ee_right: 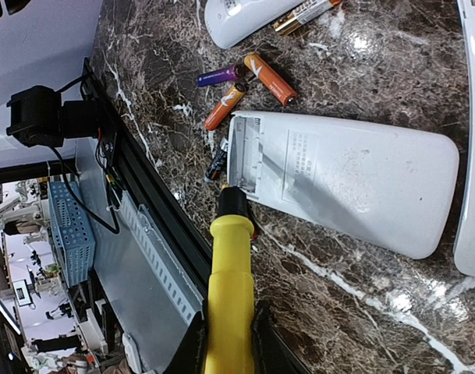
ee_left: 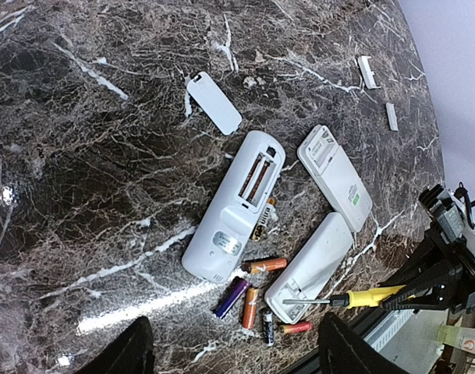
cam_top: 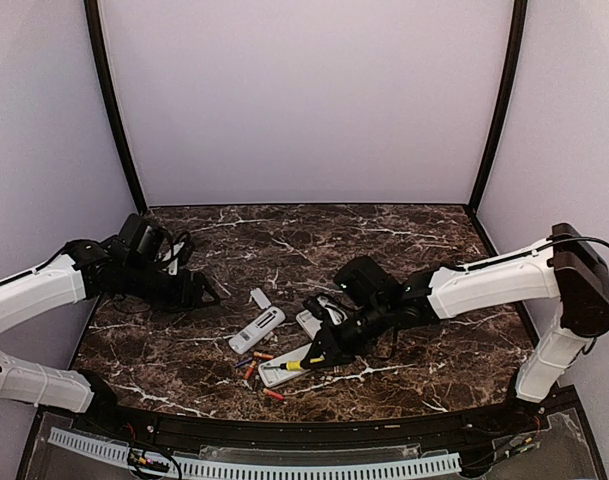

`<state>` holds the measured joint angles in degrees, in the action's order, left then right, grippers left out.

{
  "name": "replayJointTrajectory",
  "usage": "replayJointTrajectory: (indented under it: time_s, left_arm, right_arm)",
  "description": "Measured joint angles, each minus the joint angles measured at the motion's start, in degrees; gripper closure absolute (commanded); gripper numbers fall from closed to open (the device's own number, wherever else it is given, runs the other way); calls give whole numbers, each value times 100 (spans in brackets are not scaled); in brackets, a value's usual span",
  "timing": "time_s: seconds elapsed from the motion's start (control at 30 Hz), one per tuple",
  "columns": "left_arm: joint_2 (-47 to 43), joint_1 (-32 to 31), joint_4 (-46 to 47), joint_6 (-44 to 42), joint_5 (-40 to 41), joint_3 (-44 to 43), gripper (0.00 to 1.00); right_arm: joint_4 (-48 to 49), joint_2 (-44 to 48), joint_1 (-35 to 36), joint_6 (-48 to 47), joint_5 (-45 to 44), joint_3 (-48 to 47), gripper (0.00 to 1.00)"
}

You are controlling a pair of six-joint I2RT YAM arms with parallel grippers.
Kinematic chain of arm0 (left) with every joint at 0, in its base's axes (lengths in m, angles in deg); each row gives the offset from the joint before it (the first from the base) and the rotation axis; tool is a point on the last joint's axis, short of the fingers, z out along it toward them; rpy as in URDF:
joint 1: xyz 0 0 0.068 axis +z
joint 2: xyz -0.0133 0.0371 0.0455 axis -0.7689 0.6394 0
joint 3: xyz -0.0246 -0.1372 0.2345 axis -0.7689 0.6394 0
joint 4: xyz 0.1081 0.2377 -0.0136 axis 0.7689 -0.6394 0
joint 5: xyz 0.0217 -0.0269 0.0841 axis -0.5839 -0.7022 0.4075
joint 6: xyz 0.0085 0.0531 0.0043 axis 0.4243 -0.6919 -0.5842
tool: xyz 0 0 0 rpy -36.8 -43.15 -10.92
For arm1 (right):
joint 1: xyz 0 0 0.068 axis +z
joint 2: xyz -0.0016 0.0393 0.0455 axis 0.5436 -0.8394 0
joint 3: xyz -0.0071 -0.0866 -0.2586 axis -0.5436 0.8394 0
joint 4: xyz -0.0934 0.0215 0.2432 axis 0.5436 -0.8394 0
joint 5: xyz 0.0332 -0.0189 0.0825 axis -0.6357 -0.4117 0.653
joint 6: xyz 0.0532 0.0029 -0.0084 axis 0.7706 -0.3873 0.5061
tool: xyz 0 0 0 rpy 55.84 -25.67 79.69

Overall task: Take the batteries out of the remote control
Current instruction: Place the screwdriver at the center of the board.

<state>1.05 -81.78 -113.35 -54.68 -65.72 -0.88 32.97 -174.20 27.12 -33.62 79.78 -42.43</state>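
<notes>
Three white remotes lie back-up at mid table. The left remote (ee_left: 233, 214) has an open compartment with no battery inside. The near remote (ee_left: 311, 265) has an open, empty-looking end compartment (ee_right: 249, 156). Loose batteries lie beside them: orange (ee_left: 267, 265), purple (ee_left: 232, 297), orange (ee_left: 251, 306), black (ee_left: 267, 327), red (ee_left: 295, 327). My right gripper (ee_right: 228, 343) is shut on a yellow-handled screwdriver (ee_right: 231, 288), its tip in the near remote's compartment. My left gripper (ee_left: 233, 358) is open and empty, held above and left of the remotes (cam_top: 199, 293).
The third remote (ee_left: 334, 175) lies to the right. A loose white battery cover (ee_left: 214, 102) lies beyond the remotes, and two small white pieces (ee_left: 367, 72) lie farther back. The table's front rail (cam_top: 284, 440) runs close in front of the batteries.
</notes>
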Motion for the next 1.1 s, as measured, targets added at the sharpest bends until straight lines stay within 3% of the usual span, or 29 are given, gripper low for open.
replayJointTrajectory:
  time_s: [0.3,0.33,0.53,0.73,1.1]
  left_arm:
    - [-74,533,-144,-396,37,-317,21]
    - [-74,876,-170,-623,153,-623,16]
    - [-131,1803,-72,-986,160,-804,11]
    - [-455,2765,118,-1351,315,-815,10]
    - [-1209,2841,229,-1611,1016,-763,10]
  right_arm:
    - [-619,605,33,-142,-822,-188,100]
    - [-1073,1154,26,-199,-1539,-282,100]
    - [-1390,1722,-422,-291,-2347,-164,100]
    - [-925,1956,-1154,-452,-2879,431,100]
    - [164,1202,-1528,-605,-3460,763,100]
